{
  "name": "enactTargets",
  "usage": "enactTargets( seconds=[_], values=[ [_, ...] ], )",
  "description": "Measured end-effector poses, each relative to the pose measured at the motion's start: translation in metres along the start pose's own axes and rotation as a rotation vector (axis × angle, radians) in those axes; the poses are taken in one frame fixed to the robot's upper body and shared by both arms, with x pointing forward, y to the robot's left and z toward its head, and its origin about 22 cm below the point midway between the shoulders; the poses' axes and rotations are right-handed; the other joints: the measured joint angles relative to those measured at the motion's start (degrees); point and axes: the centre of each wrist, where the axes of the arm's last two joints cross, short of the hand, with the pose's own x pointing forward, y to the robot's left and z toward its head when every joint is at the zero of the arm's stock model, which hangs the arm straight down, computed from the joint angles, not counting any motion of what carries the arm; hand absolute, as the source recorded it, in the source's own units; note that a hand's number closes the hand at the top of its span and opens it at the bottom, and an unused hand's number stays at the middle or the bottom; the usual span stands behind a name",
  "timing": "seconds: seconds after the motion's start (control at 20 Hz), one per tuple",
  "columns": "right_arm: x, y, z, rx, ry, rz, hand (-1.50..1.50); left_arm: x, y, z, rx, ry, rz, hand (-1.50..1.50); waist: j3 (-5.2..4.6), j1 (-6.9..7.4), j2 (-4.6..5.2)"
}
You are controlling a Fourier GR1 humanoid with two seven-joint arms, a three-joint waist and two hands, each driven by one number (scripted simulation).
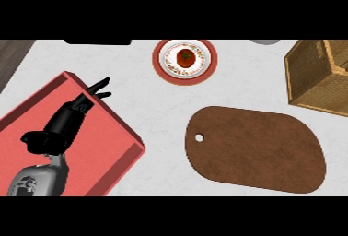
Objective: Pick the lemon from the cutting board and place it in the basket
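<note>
A brown cutting board (257,147) with a small hole at its left end lies on the counter at the right; nothing rests on it. The wicker basket (314,80) stands at the upper right, partly cut off by the edge. I see no lemon anywhere in the head view. My left hand (81,103) hovers over a red tray at the left, open, fingers straight and pointing up and right. My right hand does not show.
The red tray (102,152) fills the lower left. A red-rimmed plate (206,69) holding a tomato (185,57) sits at the top centre. Dark objects (97,42) touch the top edge. A wooden strip (12,55) runs at the upper left.
</note>
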Motion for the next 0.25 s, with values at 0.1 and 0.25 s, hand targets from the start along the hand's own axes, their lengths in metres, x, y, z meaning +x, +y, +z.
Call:
enactTargets(
  seconds=[0.1,0.25],
  values=[
    [0.005,-0.01,-0.006,-0.021,0.024,-0.043,-1.5,0.0,0.004,0.001,0.005,-0.003,-0.002,0.0,-0.01,-0.12,-0.04],
    [0.0,-0.025,-0.006,-0.049,0.086,-0.117,-1.5,-0.002,0.002,0.0,0.015,0.003,0.0,0.0,-0.03,-0.44,-0.08]
  ],
)
